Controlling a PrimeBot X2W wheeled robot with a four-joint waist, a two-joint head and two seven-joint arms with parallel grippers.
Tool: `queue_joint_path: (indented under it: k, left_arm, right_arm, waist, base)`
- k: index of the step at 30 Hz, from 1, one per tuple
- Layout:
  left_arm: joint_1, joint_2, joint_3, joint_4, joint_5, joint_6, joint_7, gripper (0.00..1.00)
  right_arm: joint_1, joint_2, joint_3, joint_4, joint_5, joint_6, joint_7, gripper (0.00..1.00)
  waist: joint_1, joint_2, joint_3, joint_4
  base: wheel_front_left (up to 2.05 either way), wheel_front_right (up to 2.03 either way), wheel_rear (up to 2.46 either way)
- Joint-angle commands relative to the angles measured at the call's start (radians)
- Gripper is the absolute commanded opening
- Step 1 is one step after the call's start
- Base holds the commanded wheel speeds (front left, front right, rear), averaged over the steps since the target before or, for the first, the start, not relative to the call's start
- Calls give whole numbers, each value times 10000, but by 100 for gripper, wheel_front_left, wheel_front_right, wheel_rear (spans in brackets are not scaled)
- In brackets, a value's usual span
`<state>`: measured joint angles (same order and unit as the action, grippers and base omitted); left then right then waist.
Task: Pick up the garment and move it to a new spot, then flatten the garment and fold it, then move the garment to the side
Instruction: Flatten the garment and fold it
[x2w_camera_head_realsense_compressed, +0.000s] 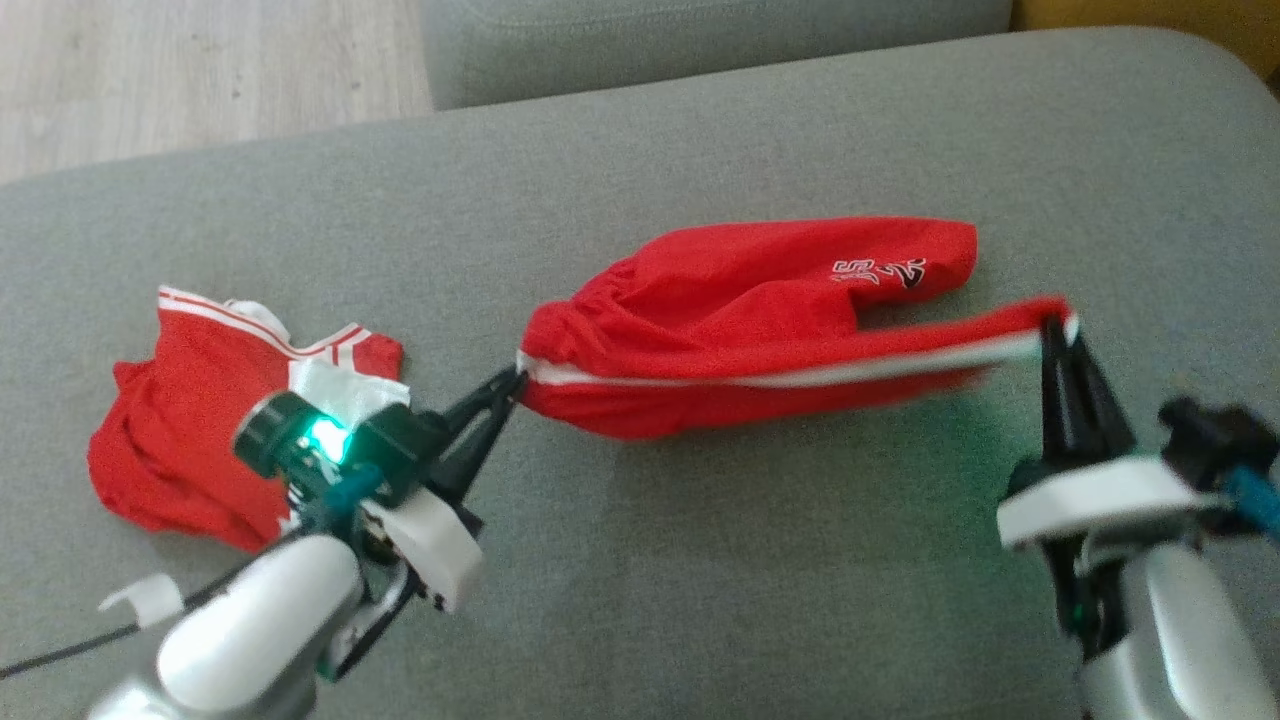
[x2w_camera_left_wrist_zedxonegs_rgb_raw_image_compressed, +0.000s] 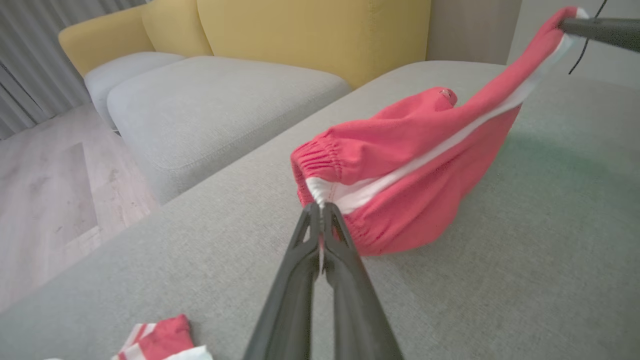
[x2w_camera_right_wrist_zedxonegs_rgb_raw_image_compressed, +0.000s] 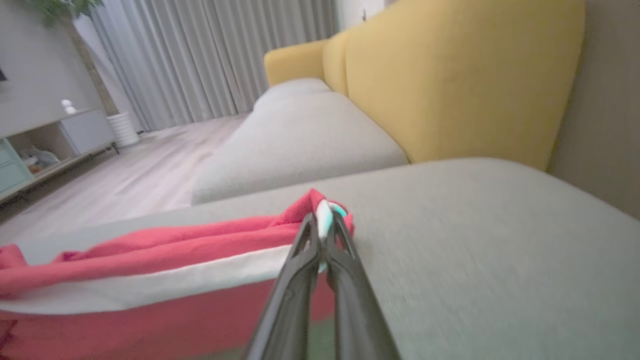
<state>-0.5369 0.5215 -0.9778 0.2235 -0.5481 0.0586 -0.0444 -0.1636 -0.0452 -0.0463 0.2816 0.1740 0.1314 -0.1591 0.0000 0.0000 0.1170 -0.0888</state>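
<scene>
In the head view the left gripper (x2w_camera_head_realsense_compressed: 510, 385) is pinched tight on the elastic waistband of the red shorts (x2w_camera_head_realsense_compressed: 740, 310), right at the white side stripe. The right gripper (x2w_camera_head_realsense_compressed: 1052, 328) is clamped on the far hem end of that stripe. The shorts are stretched between the two, their lower fold resting on the grey cushion (x2w_camera_head_realsense_compressed: 700, 580). A second red garment (x2w_camera_head_realsense_compressed: 190, 430) lies crumpled behind the left gripper's wrist, apart from the shorts. In the left wrist view the closed fingers meet on the waistband just ahead, and the fabric runs away toward the other gripper. In the right wrist view the fingertips grip the stripe's tip, with the shorts trailing toward that view's left.
</scene>
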Motion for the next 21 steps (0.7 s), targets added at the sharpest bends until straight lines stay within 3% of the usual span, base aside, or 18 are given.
queue_joint_path:
  k: [1,6,13,21]
  left_arm:
    - [-752,483,625,-318,-70,45,44,0]
    - [-1531,745,861,-541,-210,-226,552,0]
    - [-2931,792,1122,-365,-282,-604,1332,0]
    - [-3895,675,1541,-361,-344,-459,1479,0]
  right_arm:
    - [-652,-51,170,-657,-60,-7,236,0]
    - [-1852,-216,296,-1516,-319,-7,1304,0]
    - [-3915,-694,575,-1446,-441,-7,1902,0]
    - [-4957,-1430,1027,-950,-925,-7,2285,0]
  waist:
    - [0,0,-113,14]
    - [0,0,-414,-57]
    - [0,0,-819,-156]
    - [0,0,-1151,-181]
  base:
    - [0,0,0]
    - [0,0,0]
    - [0,0,0]
    - [0,0,0]
